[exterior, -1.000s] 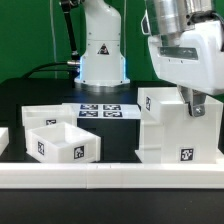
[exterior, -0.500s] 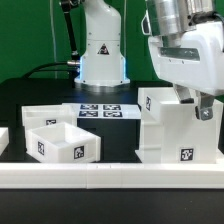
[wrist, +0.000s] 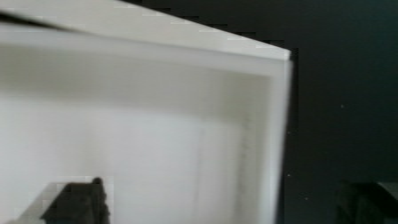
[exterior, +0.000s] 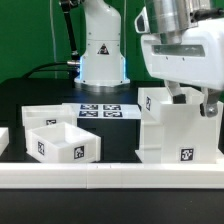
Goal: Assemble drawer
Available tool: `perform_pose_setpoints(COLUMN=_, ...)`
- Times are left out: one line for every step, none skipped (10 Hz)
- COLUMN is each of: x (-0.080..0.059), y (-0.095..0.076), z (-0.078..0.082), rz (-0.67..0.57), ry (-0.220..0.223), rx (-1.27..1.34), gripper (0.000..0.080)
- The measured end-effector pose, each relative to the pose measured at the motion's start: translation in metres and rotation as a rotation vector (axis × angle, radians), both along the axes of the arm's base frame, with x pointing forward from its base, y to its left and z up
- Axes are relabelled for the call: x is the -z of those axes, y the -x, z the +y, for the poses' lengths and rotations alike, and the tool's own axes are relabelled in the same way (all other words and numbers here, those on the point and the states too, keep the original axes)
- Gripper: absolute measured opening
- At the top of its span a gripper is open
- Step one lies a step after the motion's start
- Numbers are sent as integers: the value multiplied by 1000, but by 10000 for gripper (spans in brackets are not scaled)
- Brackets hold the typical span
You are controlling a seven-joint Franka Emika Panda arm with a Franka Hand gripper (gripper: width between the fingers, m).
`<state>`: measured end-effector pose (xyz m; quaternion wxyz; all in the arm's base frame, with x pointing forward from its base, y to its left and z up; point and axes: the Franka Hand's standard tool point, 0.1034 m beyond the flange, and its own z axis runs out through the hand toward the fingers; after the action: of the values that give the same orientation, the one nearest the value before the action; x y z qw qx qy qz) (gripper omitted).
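Observation:
The white drawer casing (exterior: pixel 178 130) stands upright at the exterior view's right, with tags on its front and side. Two shallow white trays sit at the left: one in front (exterior: pixel 65 143) and one behind it (exterior: pixel 42 114). My gripper (exterior: pixel 196 102) hangs just over the casing's top right edge. In the wrist view the casing (wrist: pixel 143 120) fills most of the picture. One dark fingertip (wrist: pixel 71 200) is over its white surface and the other is faint over the dark table beyond the wall. The jaws stand wide apart and hold nothing.
The marker board (exterior: pixel 100 110) lies flat at the back middle, in front of the arm's base (exterior: pixel 103 60). A long low white rail (exterior: pixel 110 172) runs along the front edge. A white piece shows at the far left edge (exterior: pixel 3 140).
My gripper has risen a little from the casing's top and shifted slightly. The casing and the trays have not moved.

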<state>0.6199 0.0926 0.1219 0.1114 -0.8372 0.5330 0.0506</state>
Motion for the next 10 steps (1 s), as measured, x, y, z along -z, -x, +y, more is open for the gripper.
perform_pose_setpoints(x=-13, y=8, z=-7, rz=-26, ry=3, rx=-97, gripper=649)
perform_pose_setpoints(x=-22, y=18, z=-16, rz=-47, ry=7, rx=-176, gripper=649)
perform_pose_setpoints(x=-30, y=24, z=-22, rz=-56, ry=6, rx=-273, gripper=649)
perform_pose_setpoints(x=-40, y=29, z=-31, rz=-72, ry=6, rx=-358, gripper=649)
perform_pose_setpoints(x=-45, y=32, z=-38, rz=-80, ry=6, rx=-409, gripper=649)
perform_pose_setpoints(x=-43, y=33, z=-36, rz=-76, ry=6, rx=-396, gripper=649)
perform_pose_setpoints(x=-42, y=33, z=-36, rz=-75, ry=5, rx=-398, gripper=649)
perform_pose_setpoints(x=-42, y=33, z=-36, rz=-75, ry=5, rx=-399, gripper=649)
perform_pose_setpoints(x=-42, y=35, z=-41, rz=-72, ry=12, rx=-478, gripper=649)
perform_pose_setpoints(x=-43, y=38, z=-56, rz=-58, ry=29, rx=-570, gripper=649)
